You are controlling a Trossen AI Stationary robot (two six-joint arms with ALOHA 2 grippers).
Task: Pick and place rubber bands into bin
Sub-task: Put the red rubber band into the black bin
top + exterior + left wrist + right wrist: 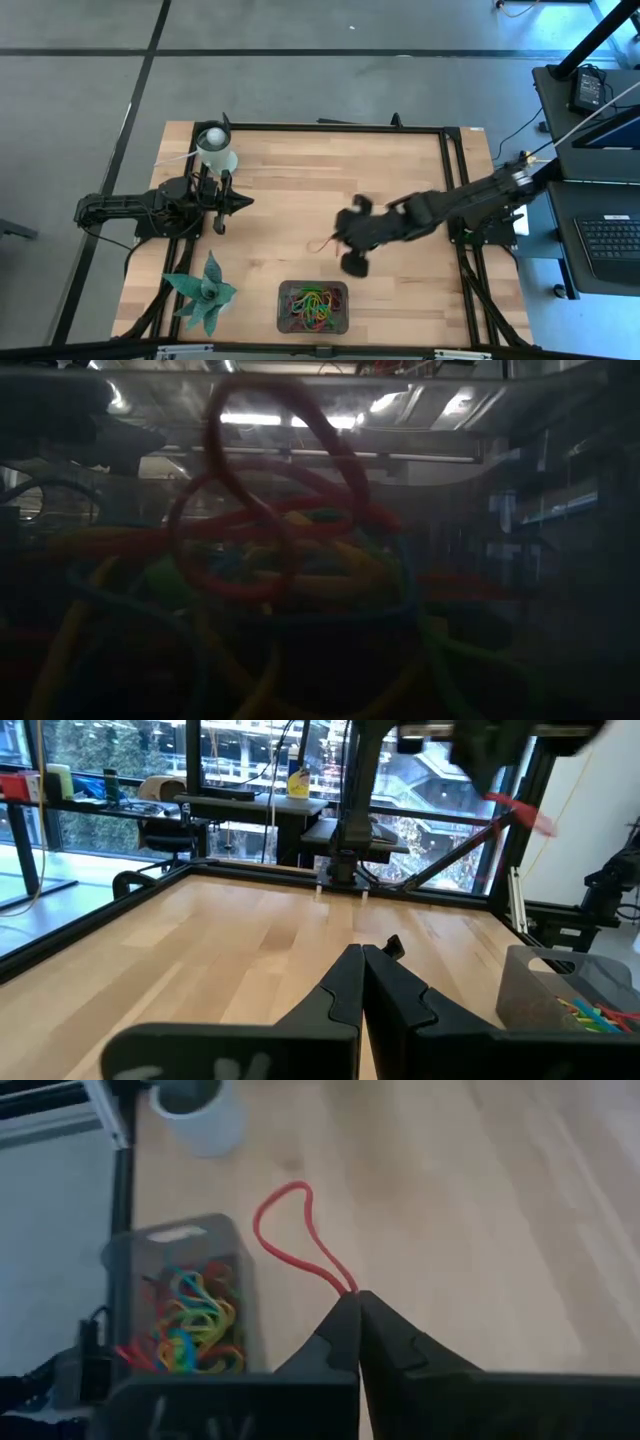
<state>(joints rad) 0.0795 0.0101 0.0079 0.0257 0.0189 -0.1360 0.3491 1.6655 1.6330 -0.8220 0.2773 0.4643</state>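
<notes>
Red rubber band [296, 1235] dangles limp and light from the clenched right tool [357, 1302], pinched at one end; bin [284, 322] at seven o'clock. Left tool [362, 960] clenched, empty.

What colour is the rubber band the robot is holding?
Red. The rubber band shows best in the right wrist view.

Overhead light is falling evenly on the table [300, 190]. The low view is showing dim, defocused rubber bands [260, 560]; daylight is glaring through windows [250, 780].

Pale matt wooden table [290, 190], translucent plastic bin [180, 1245], rubbery bands [200, 1325]
</notes>
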